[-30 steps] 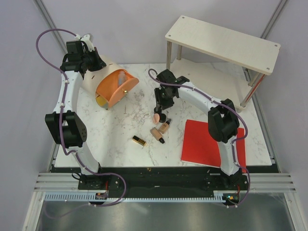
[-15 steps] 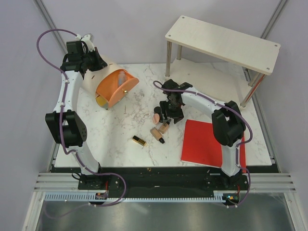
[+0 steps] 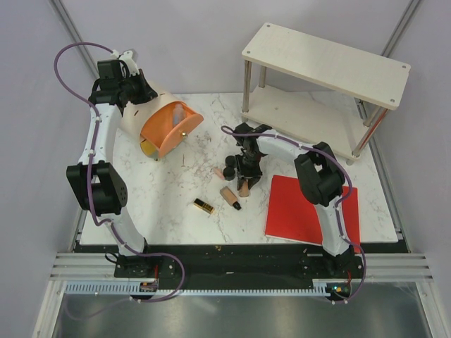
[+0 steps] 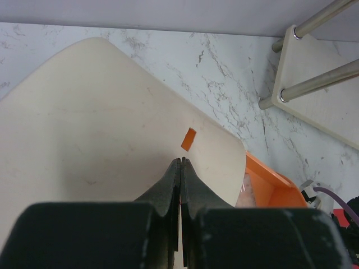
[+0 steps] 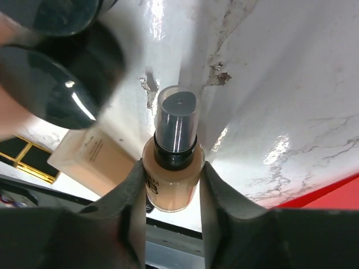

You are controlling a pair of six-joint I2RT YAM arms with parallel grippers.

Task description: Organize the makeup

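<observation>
My right gripper [image 3: 246, 176] [image 5: 171, 167] is shut on a beige foundation bottle [image 5: 168, 182] [image 3: 244, 189] with a clear cap; a finger presses each side of it. Just left of it lie two round black compacts [image 3: 229, 171] [image 5: 61, 95], with a bit of the peach puff [image 3: 217, 172] beside them. A flat beige tube [image 3: 230, 197] [image 5: 92, 162] and a gold-and-black lipstick [image 3: 204, 205] lie nearer the front. At the back left, my left gripper [image 3: 134, 91] [image 4: 180, 161] is shut on the cream lid [image 4: 101, 123] of the orange case [image 3: 165, 128].
A flat red sheet [image 3: 310, 211] lies to the right of the makeup near the front edge. A two-level wooden shelf [image 3: 324, 63] on metal legs stands at the back right. The orange case lies open on its side at the back left.
The right gripper shifted right and nearer, and closed around the foundation bottle. The left arm has not moved.
</observation>
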